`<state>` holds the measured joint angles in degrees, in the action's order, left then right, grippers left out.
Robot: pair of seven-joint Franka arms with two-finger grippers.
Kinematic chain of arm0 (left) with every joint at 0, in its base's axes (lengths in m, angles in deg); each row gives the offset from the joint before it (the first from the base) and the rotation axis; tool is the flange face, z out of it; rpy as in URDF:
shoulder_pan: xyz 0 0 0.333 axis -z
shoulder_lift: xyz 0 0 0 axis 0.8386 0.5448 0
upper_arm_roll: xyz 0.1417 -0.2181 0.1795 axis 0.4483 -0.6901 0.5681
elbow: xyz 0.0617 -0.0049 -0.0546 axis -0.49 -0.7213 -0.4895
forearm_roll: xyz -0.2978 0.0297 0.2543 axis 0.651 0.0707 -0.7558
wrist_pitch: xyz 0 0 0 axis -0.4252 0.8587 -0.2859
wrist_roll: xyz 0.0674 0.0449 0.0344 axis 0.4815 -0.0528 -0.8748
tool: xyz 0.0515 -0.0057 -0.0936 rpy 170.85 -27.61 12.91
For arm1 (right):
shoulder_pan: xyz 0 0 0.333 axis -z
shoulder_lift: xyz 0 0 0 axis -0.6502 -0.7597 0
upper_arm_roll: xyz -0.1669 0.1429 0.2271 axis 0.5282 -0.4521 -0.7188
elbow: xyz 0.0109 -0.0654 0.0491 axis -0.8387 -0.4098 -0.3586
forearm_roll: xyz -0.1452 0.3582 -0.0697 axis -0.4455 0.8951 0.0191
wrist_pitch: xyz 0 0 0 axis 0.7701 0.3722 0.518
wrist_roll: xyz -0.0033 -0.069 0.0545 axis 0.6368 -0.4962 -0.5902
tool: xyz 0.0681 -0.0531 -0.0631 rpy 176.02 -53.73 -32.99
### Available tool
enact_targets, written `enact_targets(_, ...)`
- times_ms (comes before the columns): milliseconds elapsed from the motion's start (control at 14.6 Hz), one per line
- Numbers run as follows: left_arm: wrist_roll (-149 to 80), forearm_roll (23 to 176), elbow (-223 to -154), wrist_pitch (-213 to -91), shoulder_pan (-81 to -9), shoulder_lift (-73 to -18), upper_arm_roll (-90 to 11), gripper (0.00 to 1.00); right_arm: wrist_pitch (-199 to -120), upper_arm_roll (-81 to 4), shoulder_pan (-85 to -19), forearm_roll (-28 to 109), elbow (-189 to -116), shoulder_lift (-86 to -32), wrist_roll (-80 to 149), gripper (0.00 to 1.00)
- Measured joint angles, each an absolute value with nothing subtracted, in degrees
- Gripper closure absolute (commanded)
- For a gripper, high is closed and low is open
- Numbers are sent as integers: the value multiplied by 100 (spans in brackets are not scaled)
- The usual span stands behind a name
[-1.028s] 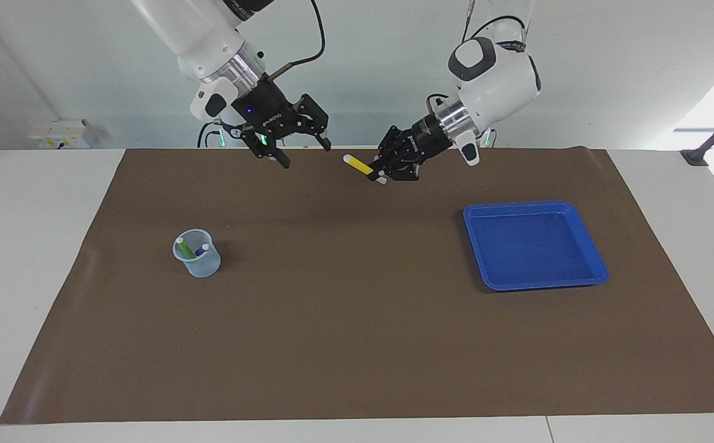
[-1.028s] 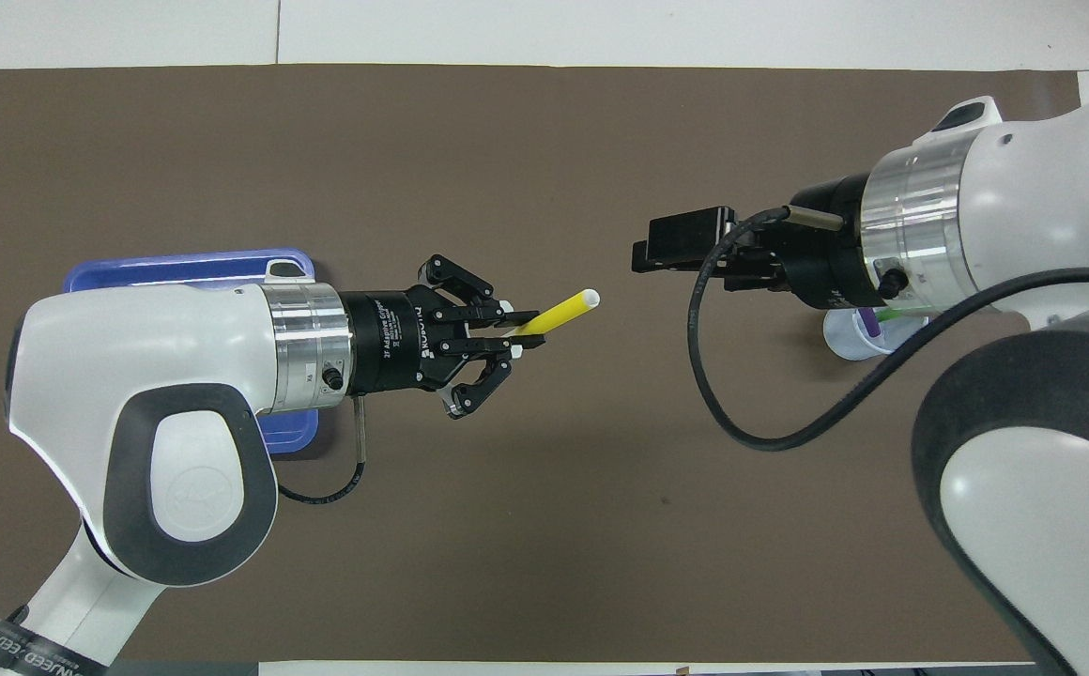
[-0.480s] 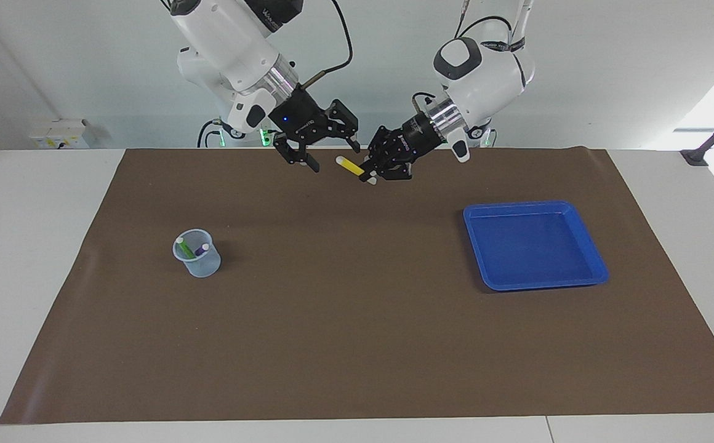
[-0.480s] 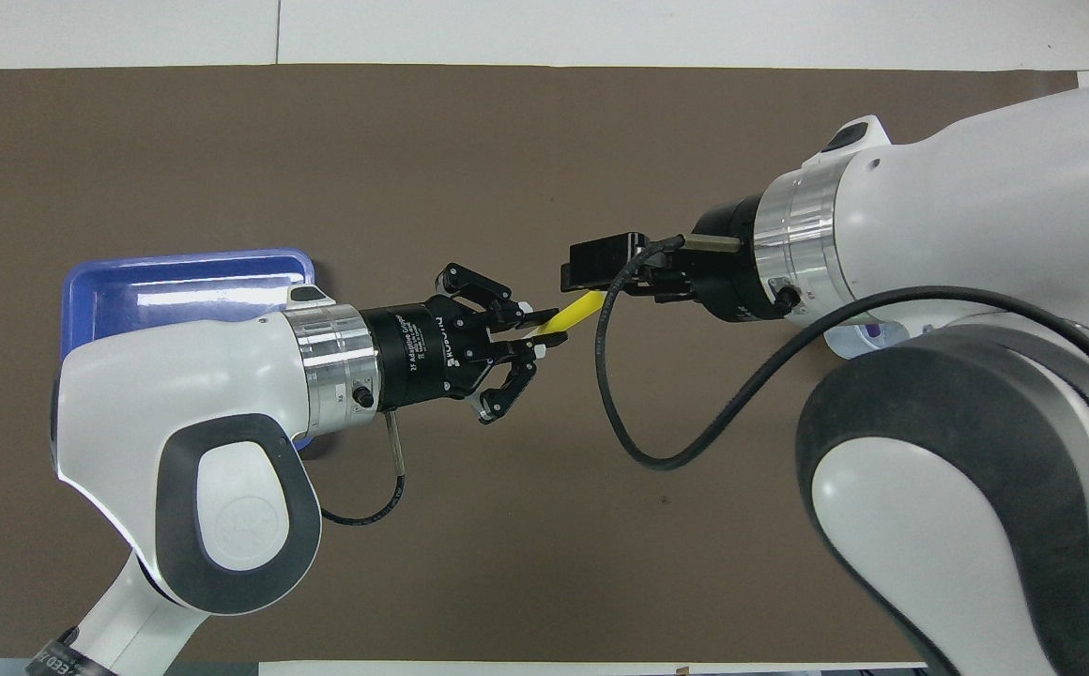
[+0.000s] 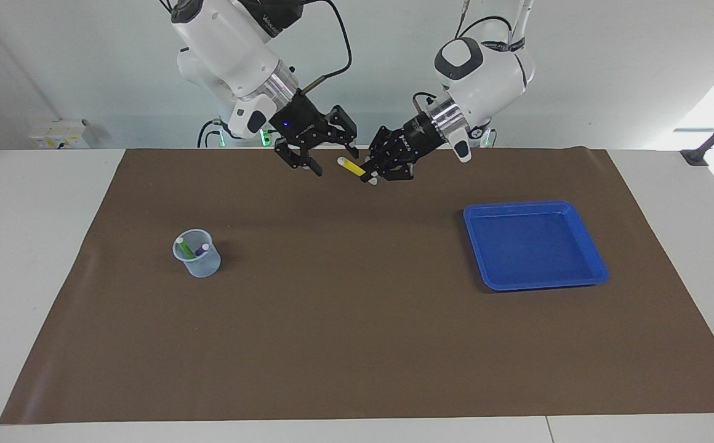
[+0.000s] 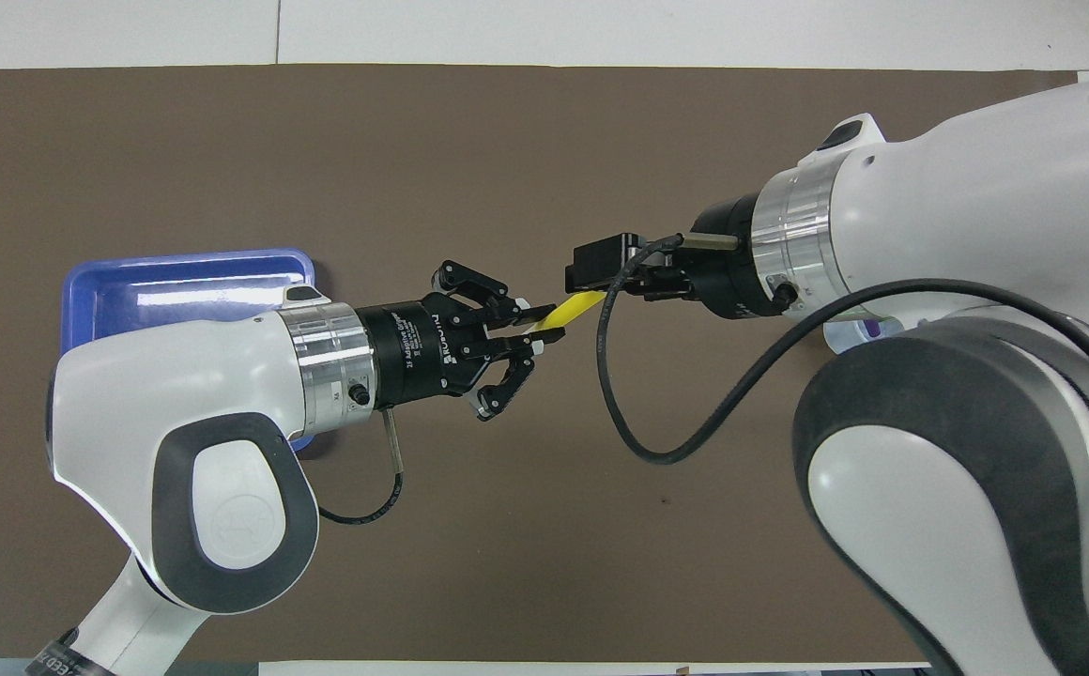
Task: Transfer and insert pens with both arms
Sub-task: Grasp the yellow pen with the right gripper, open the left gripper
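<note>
- The left gripper (image 5: 370,173) is clamped on the yellow pen (image 5: 351,166), up over the brown mat (image 5: 357,344).
- The right gripper (image 5: 331,159) straddles the pen's pale end, fingers apart.
- The green pen (image 5: 184,247) and purple pen (image 5: 200,250) stand in the cup (image 5: 199,261) on the mat.

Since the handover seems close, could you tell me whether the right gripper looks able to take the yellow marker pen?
Probably yes: the yellow marker pen, held by the left gripper, points its free end at the right gripper, with nothing between them.
</note>
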<state>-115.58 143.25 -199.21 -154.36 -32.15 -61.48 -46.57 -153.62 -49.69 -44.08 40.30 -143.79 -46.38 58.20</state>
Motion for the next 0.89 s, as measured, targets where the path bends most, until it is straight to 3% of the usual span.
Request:
enact_targets(69,-11560,14330,-19922,-15460,-3215,-6149,-4657,100,-15362,-4969,-4408,4030,-14380,-4638,5820,100)
enact_targets(617,-11570,14431,-19958,-15563,-3180,-6152,-4667,100,-15410,-4994,-4423,4065,-14357,-4630,5821,100)
enact_targets(685,-11570,14439,-19959,-15573,-3179,-6152,-4668,1,-15417,-4994,-4423,4065,-14357,-4630,5821,100)
enact_targets(891,-11570,14463,-19958,-15640,-3179,-6165,-4651,0,-15419,-4980,-4418,4041,-14365,-4633,5820,100)
